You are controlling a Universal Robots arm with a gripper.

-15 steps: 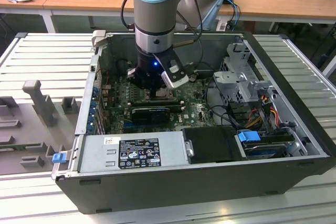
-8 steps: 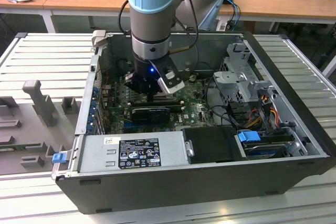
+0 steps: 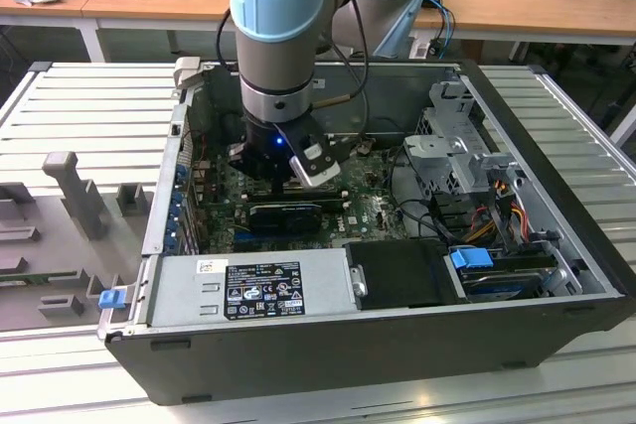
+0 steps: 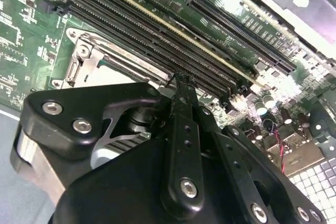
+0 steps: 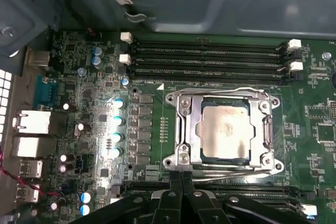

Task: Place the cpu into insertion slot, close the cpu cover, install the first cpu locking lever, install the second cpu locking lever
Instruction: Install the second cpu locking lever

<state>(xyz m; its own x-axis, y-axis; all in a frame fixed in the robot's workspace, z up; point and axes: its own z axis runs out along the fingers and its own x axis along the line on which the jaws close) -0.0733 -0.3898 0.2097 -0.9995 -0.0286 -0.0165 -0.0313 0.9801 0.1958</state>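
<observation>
The cpu [image 5: 224,132] lies silver face up in the insertion slot [image 5: 176,157] on the green board. The cpu cover [image 5: 265,129] is folded down flat over it, and the chip shows through its window. One thin wire lever [image 5: 247,89] runs along the side by the memory slots, another [image 5: 226,170] along the side nearest me. My gripper [image 5: 181,174] is shut, its black fingertips close together at the socket's edge beside that near lever. In the second wrist view the gripper [image 4: 181,80] hovers just above the socket's metal frame [image 4: 92,64]. In the exterior view the gripper [image 3: 288,184] is low inside the computer case.
Long black memory slots [image 5: 210,56] flank the socket on two sides. A black expansion card [image 3: 286,213] lies close by the gripper. The power supply [image 3: 248,290], the drive cage [image 3: 457,146] and the case walls [image 3: 164,196] box in the arm. Upright capacitors [image 5: 116,129] stand beside the socket.
</observation>
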